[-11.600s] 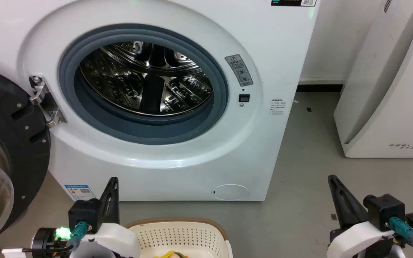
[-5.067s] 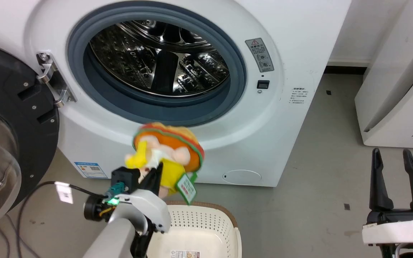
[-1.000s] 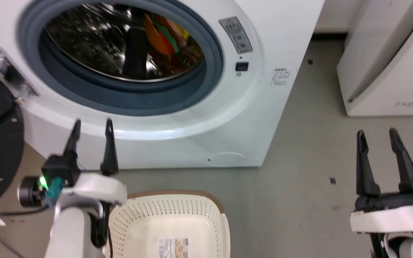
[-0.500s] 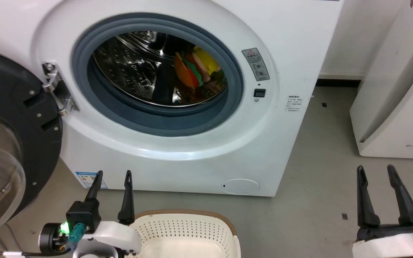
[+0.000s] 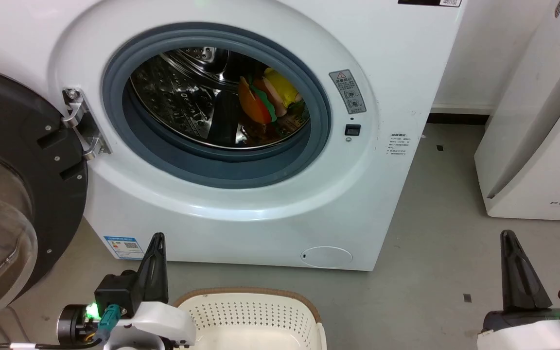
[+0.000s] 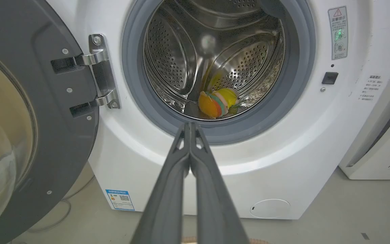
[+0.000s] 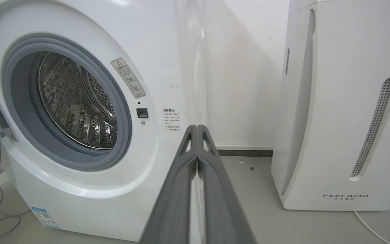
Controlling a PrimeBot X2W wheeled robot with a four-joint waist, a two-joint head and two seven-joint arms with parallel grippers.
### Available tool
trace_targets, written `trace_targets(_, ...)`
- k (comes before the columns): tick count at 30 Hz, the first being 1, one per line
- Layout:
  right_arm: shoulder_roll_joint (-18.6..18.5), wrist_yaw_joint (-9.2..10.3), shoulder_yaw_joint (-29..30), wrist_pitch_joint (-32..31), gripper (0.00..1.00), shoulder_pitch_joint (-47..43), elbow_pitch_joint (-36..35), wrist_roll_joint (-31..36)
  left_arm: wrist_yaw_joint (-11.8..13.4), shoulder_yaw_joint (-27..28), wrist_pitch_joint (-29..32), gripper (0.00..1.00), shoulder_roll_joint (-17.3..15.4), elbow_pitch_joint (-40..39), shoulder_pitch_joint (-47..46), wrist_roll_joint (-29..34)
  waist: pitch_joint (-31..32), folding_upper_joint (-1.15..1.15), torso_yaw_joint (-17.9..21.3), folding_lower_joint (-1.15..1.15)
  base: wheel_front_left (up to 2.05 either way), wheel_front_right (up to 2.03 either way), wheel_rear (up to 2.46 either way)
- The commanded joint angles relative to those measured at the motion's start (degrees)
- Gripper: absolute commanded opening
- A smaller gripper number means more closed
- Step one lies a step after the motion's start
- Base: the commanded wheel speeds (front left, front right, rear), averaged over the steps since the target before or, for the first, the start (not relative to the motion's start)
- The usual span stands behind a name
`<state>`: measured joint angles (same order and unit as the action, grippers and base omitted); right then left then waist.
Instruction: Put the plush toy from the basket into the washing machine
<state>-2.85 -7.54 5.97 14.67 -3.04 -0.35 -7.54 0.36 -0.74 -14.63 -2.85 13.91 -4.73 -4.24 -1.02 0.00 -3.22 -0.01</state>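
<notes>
Both sets of fingers have closed since a moment ago: the left gripper and the right gripper are pinched narrow, holding nothing. The plush toy lies in the drum of the washing machine, well apart from the basket.

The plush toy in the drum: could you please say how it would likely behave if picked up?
Probably floppy: the plush toy slumps against the curved drum. Likely light and grippy, being stuffed fabric. Its rounded shape could roll a little.
</notes>
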Motion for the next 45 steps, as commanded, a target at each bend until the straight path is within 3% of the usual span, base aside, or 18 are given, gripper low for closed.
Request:
trace_targets(1, 0.0, 0.0, -0.1, -0.3, 0.0, 0.1, 0.0, 0.2, 0.0, 0.1, 0.3, 0.0, 0.0, -0.4, 0.1, 0.1, 0.0, 0.0, 0.0, 0.01, 0.0, 0.0, 0.0)
trace_targets(45, 0.0, 0.02, -2.4, -5.9, 0.0, 1.2, 0.1, 3.0, -0.1, 0.3, 5.9, 0.0, 0.0, -5.6, 1.9, 1.7, 0.4, 0.0, 1.3, 0.01, 0.0, 0.0, 0.0)
